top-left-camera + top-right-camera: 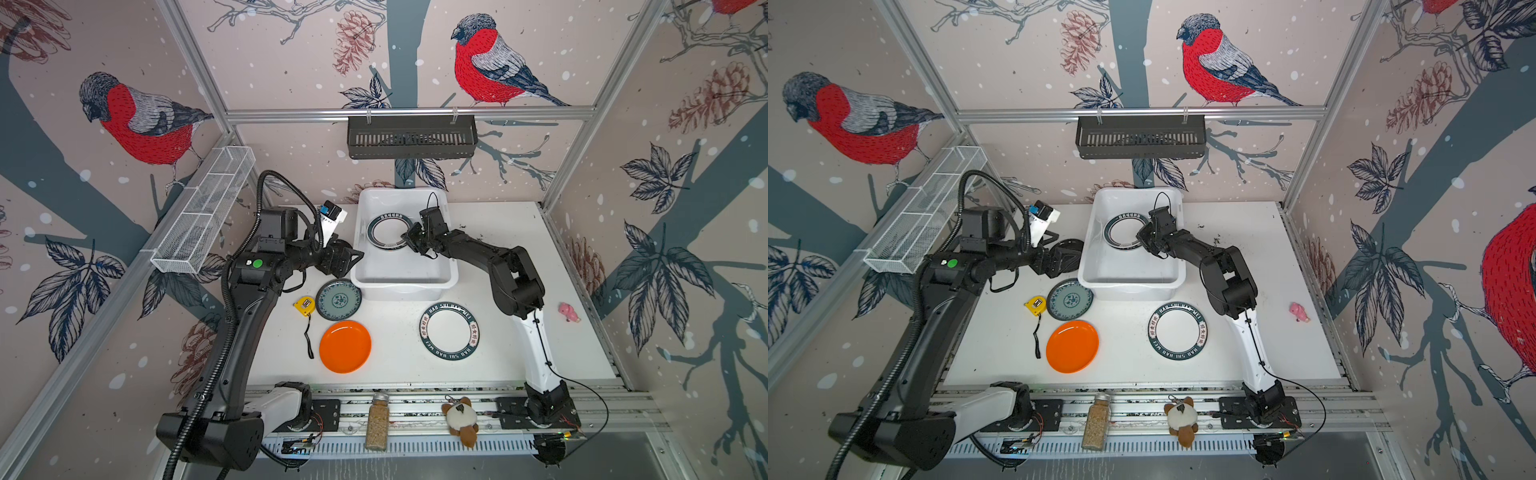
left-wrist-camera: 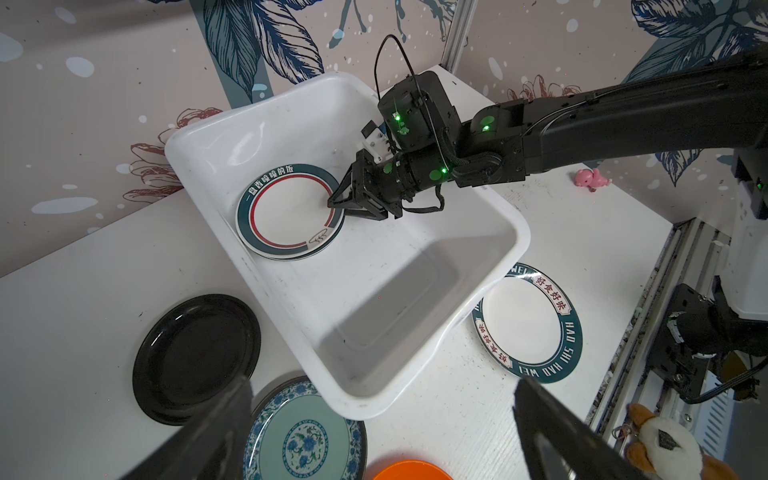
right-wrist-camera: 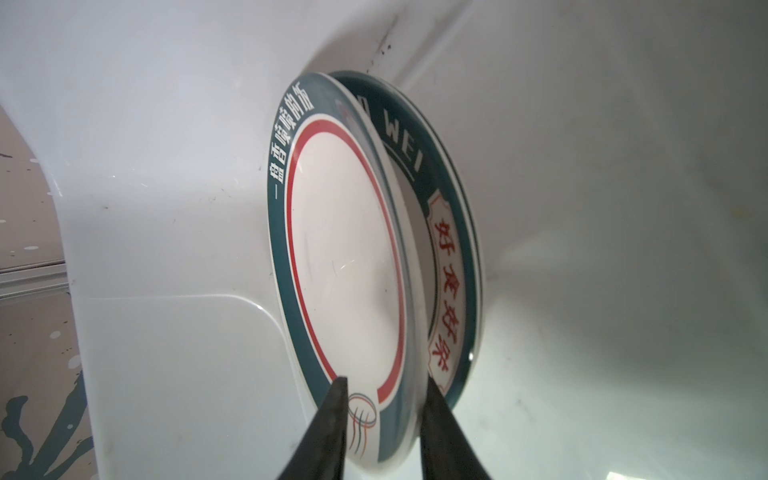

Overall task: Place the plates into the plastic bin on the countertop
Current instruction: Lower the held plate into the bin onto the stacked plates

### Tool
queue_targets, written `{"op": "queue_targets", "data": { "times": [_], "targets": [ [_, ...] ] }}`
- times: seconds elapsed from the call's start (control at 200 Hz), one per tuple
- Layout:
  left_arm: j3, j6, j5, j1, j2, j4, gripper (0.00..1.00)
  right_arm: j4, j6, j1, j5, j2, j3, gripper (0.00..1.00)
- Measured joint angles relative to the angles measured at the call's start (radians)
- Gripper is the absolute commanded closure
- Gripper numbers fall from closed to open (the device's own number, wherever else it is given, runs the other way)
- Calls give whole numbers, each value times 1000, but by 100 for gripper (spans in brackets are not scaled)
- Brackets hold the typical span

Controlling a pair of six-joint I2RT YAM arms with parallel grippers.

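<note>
Two plates [image 3: 449,232] are lying stacked in the plastic bin [image 1: 401,286] at twelve o'clock. The right gripper [image 3: 382,386] is straddling the rim of the red-ringed top plate [image 3: 345,266] to lay it flat; pinching or releasing, I can't tell. The left gripper [image 2: 382,384] is idling, splayed.

- White, dark-specked desk [image 1: 399,374].
- At back middle: white plastic bin [image 1: 403,286].
- Just beside its front left corner: teal floral plate [image 1: 338,299], yellow tape measure [image 1: 304,306] alongside.
- Nearer front: orange plate [image 1: 345,346].
- Left of bin: black plate [image 2: 195,357].
- Front right of bin: white lettered plate [image 1: 449,336].
- Far right: pink toy [image 1: 568,312].
</note>
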Motion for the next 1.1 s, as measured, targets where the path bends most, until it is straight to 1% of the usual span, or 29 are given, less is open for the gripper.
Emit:
{"op": "queue_targets", "data": {
  "times": [0.14, 0.24, 0.445, 0.545, 0.765, 0.886, 1.101],
  "targets": [
    [3, 0, 0, 0, 0, 0, 3, -28, 0, -2, 8, 1, 23, 65],
    [6, 0, 0, 0, 0, 0, 3, -41, 0, -2, 9, 3, 31, 61],
    [6, 0, 1, 0, -4, 0, 3, -79, -4, -2, 11, 5, 46, 61],
    [6, 0, 1, 0, -5, 0, 3, -99, -4, -2, 12, 8, 60, 57],
    [5, 0, 5, 0, -5, 0, 3, -151, -8, -1, 20, 14, 99, 56],
    [5, 0, 7, 0, -3, 0, 3, -175, -21, -1, 24, 16, 111, 53],
    [5, -4, 15, 0, 0, 0, 3, -238, -34, -2, 33, 47, 171, 52]
  ]
}}
